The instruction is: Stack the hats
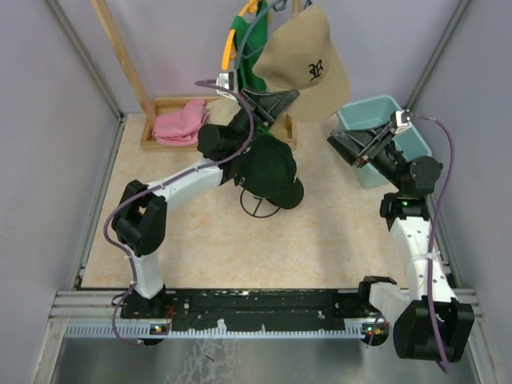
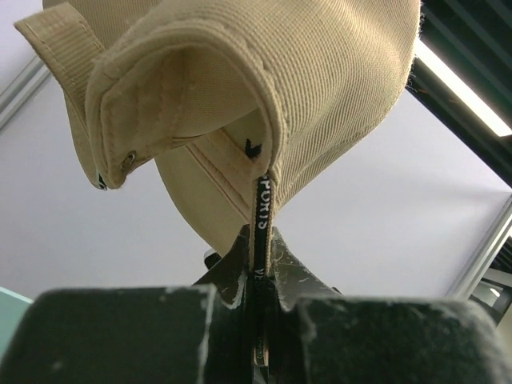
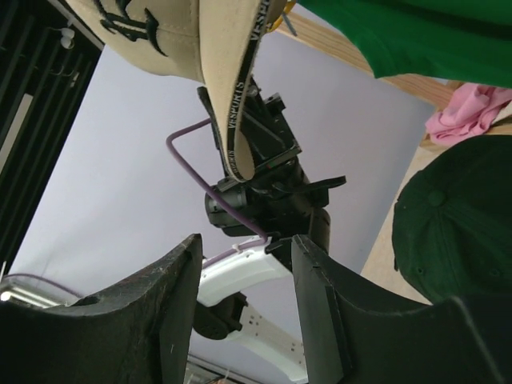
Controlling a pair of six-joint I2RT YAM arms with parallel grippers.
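Left gripper (image 2: 258, 264) is clamped on the tan cap (image 1: 304, 64) by the inner band tape at the rim. It's a thin pinch, with the fingers pointing up and the cap standing above them, high over the table. The black cap (image 1: 268, 172) sits below that hand and a bit toward its base, on a wire stand (image 1: 258, 206), which I read as the stack target. Right gripper (image 3: 244, 296) is partly open and holds nothing, off to the side near the teal bin (image 1: 396, 112). For the placement, swing the hand down and back until the tan crown is centred over the black crown, not over the brim. Roll the wrist first so the cap's opening faces down. Descend slowly — a one-edge grip will probably let the cap swing. Let go only once the crown has settled. The stand looks narrow, so an off-centre drop could tip the pile. The green shirt (image 1: 240, 56) hangs just beyond the hand, so stay off it. I can't see the white cap or a second black one separately; they may be under the top black cap.
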